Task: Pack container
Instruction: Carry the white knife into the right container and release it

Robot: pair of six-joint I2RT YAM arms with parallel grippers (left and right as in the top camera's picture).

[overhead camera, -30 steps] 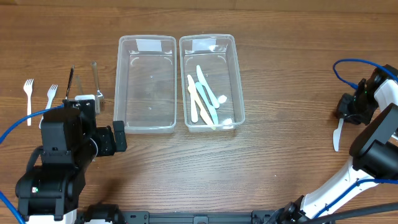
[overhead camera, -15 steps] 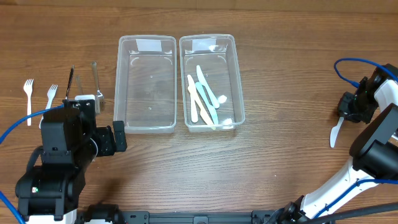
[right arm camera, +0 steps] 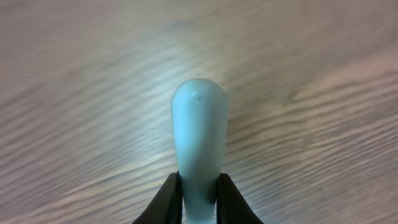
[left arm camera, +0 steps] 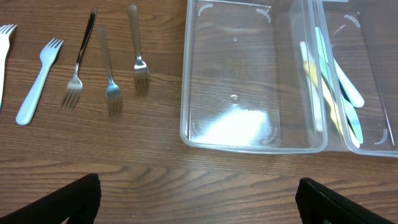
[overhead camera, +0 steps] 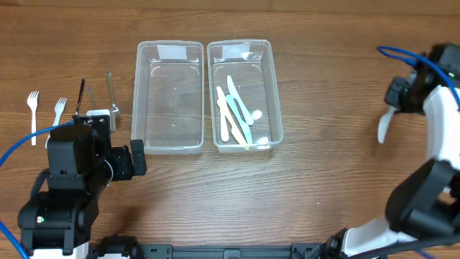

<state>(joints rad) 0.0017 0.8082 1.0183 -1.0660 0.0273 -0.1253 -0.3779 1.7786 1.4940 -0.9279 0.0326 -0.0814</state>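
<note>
Lifted and swung farther from the robot over the last second, the right gripper [overhead camera: 399, 97] is clamped on one end of a pale white plastic utensil [overhead camera: 384, 126], which hangs above the brown wooden table [overhead camera: 323, 180]. Well to its left, a clear rectangular plastic container [overhead camera: 276, 93] holds several pale utensils [overhead camera: 237, 115], and a second clear container [overhead camera: 136, 101] sits just beside it. The left gripper [left arm camera: 199, 193] hovers, jaws wide apart, near metal and plastic forks [left arm camera: 138, 43].

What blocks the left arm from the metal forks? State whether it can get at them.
Probably yes: the left gripper is open and empty, and the metal forks lie uncovered on the table beside the container.
</note>
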